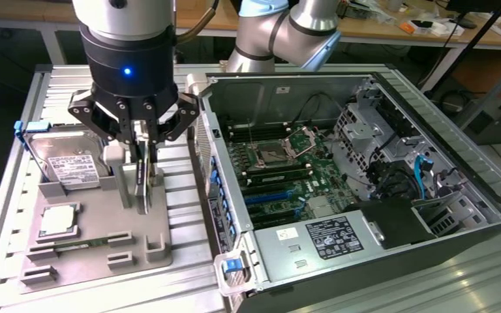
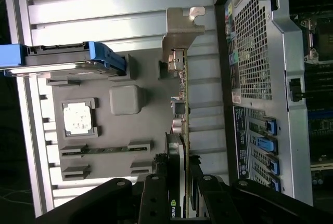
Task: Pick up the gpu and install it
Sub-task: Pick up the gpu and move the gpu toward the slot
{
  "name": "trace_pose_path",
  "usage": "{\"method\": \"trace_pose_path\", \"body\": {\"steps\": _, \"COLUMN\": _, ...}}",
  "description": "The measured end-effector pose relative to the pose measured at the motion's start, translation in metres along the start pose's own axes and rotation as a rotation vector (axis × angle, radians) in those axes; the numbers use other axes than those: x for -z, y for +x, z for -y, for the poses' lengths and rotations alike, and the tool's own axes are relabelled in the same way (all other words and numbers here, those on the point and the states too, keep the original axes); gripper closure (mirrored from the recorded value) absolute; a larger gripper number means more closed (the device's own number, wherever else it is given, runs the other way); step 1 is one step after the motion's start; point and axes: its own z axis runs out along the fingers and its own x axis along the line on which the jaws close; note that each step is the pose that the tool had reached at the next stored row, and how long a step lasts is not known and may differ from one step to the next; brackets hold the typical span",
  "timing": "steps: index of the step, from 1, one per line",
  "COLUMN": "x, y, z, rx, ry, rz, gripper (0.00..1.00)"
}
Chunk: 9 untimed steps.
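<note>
Because the thin black gpu card [image 2: 183, 99] with its silver end bracket [image 2: 179, 31] stands on its long edge in the grey moulded parts tray [image 1: 102, 254], the arm's black two-fingered gripper [image 1: 143, 147] can reach it from straight above. Its fingers are pinched narrow on the card's flat faces, towards the end away from the bracket. I cannot tell whether the card has left its slot; just beside the tray the open computer case [image 1: 494, 215] lies on its side, blue expansion slots [image 1: 276, 195] facing up, presumably to take a card from above.
</note>
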Motion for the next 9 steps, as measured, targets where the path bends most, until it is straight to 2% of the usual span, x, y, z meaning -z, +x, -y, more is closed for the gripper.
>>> {"method": "trace_pose_path", "body": {"steps": 3, "x": 0.0046, "y": 0.0, "z": 0.0, "rx": -0.006, "ry": 0.0082, "rz": 0.0009, "gripper": 0.73}}
{"method": "trace_pose_path", "body": {"steps": 9, "x": 0.0067, "y": 0.0, "z": -0.0001, "rx": -0.008, "ry": 0.0114, "rz": 0.0013, "gripper": 0.73}}
